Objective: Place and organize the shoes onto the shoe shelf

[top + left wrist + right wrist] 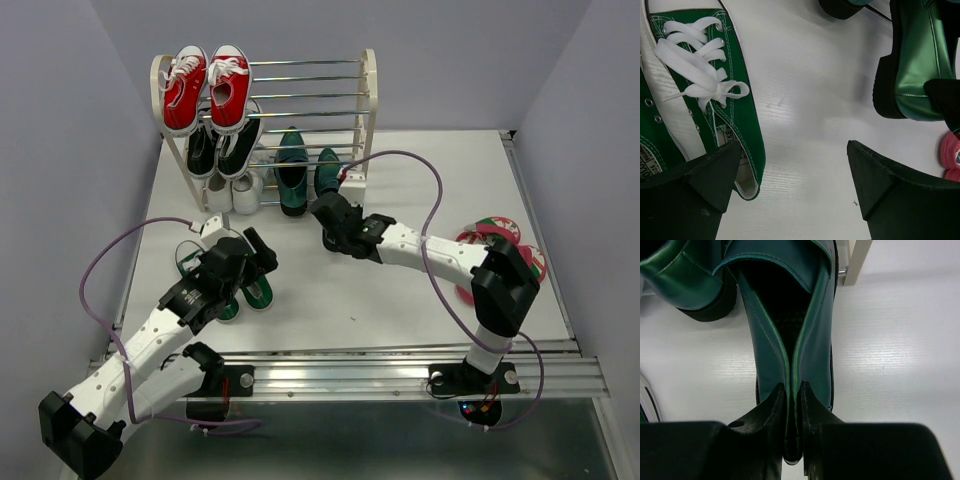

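Note:
The shoe shelf [367, 92] stands at the back. Of two dark green glossy loafers, the left one sits on its lowest rods and the right one is held up beside it. My right gripper [328, 215] is shut on the heel rim of the right loafer [328, 172]. In the right wrist view the gripper [794, 405] pinches that loafer [812, 335] beside the other loafer [685, 285]. My left gripper [255, 250] is open over the green sneakers [256, 292]. In the left wrist view the gripper [794, 150] has one finger above a sneaker's [737, 95] heel. The flip-flops [505, 238] lie at the right, partly under my right arm.
Red sneakers [208, 85] lie on the top tier, black sneakers [222, 145] on a middle tier and white shoes [232, 190] at the shelf's bottom left. The shelf's cream leg [857, 262] stands just right of the held loafer. A purple cable [425, 175] arcs over the right arm.

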### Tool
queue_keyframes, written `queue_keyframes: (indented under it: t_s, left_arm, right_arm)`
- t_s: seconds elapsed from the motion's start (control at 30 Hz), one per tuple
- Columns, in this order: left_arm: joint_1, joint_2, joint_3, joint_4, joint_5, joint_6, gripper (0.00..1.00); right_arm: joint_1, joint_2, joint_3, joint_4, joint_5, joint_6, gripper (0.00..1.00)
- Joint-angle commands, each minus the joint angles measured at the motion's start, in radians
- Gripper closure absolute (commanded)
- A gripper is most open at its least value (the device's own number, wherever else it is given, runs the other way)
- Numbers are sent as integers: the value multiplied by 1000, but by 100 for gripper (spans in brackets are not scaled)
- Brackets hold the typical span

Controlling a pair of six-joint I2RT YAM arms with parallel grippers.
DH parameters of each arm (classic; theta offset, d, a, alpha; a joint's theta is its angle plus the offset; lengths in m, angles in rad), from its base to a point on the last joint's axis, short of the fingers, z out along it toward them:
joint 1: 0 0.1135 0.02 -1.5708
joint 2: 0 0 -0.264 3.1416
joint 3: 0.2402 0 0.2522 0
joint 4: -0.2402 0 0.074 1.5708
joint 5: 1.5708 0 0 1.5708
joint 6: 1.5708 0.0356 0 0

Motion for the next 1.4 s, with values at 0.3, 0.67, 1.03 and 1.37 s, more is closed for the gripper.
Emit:
queue_keyframes:
  t_s: [0.3,0.67,1.03,1.37]
  left_arm:
    - [-4,25,2,21,3,13,1]
    - [-4,42,-1,26,2,14,1]
    - [-4,48,-6,28,-4,10,1]
    - [-6,60,-1,26,-3,11,1]
  right_arm:
    - [-60,44,111,260,15,-70,99]
    - [-89,111,169,311,18,-108,99]
    - [-98,162,237,317,56,-100,99]
    - [-127,207,275,315,35,-100,99]
